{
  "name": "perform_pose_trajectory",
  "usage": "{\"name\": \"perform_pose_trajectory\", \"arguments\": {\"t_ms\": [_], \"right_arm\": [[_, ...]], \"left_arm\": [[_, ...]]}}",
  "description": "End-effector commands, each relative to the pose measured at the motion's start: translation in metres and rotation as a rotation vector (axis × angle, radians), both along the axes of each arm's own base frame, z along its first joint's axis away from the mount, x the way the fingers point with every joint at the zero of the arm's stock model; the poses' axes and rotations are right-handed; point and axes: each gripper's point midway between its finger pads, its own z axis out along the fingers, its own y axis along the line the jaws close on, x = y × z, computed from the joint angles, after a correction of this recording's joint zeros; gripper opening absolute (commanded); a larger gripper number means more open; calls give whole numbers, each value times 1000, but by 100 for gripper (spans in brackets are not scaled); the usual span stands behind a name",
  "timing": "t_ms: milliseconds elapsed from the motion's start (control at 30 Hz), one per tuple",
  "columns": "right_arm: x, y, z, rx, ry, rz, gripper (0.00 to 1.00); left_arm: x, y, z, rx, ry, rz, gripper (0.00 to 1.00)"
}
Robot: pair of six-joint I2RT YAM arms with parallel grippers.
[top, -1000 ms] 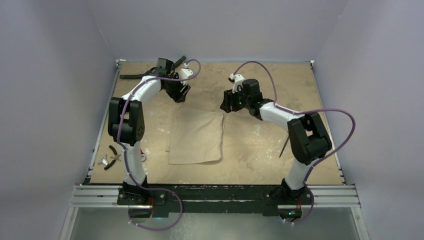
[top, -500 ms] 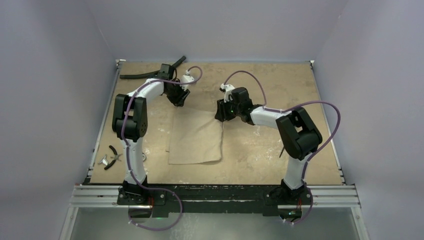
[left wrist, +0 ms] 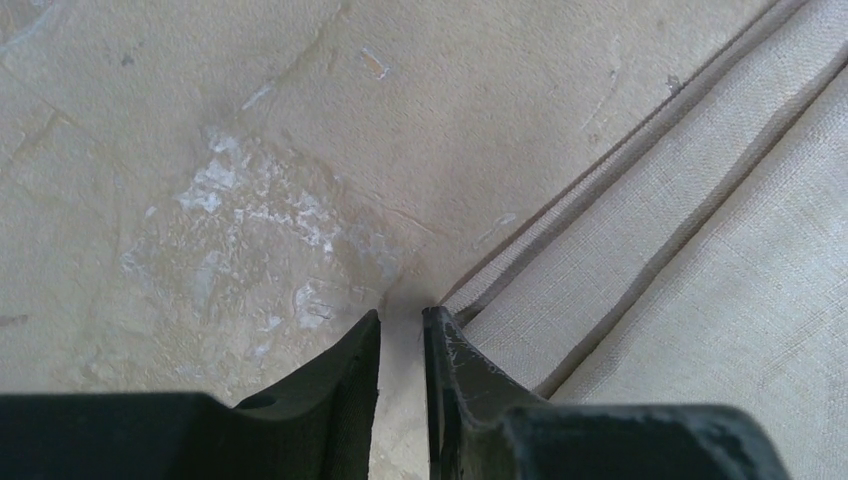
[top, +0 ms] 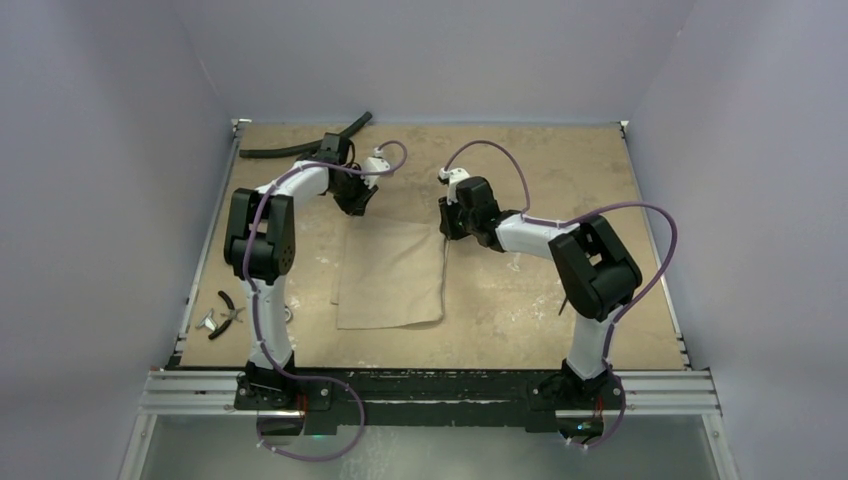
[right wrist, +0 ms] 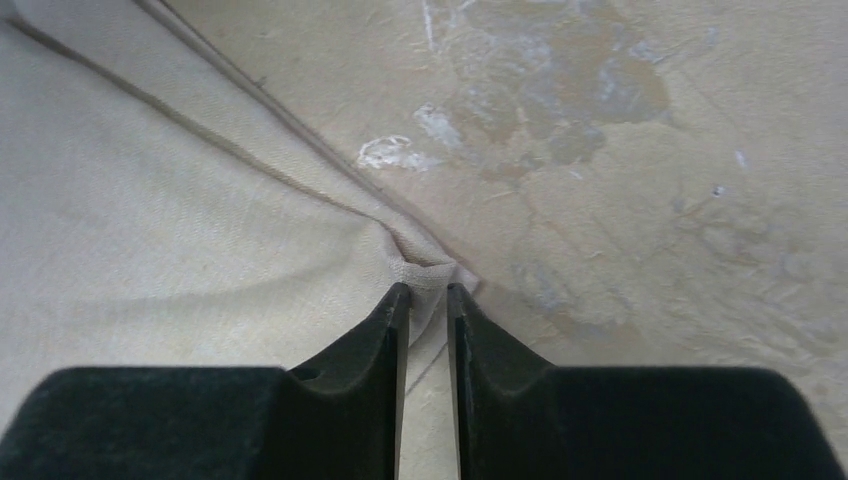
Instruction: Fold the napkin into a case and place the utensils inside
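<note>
The napkin lies flat in the middle of the table, between the two arms, and its far edge shows more than one layer. The left jaws are low at its far left corner and the right jaws at its far right corner. In the right wrist view the right jaws are almost closed, with a small bunched piece of the corner pinched between the tips. The left jaws also leave only a thin gap, and the cloth corner ends just beside one finger; if they hold the cloth, one cannot tell. A hose lies at the far left of the table and pliers near its left edge
</note>
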Motion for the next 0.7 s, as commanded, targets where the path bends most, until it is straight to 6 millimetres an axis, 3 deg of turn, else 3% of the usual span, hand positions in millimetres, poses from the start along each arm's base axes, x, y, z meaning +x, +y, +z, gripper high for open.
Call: {"name": "perform_pose_trajectory", "arguments": {"t_ms": [0,100,267,667], "right_arm": [[20,-6,34,-22,-105,-46,22],[16,-3,28,-9,-85,-33,9],[11,-5,18,5,-49,-46,4],[12,-28,-11,-33,8,-99,4]], "left_arm": [[-4,5,-10,36,-8,-40,18],[-9,5,-12,43,-2,-57,12],[-19,9,-18,63,15,-87,0],[-30,14,-23,82,37,-116,0]]}}
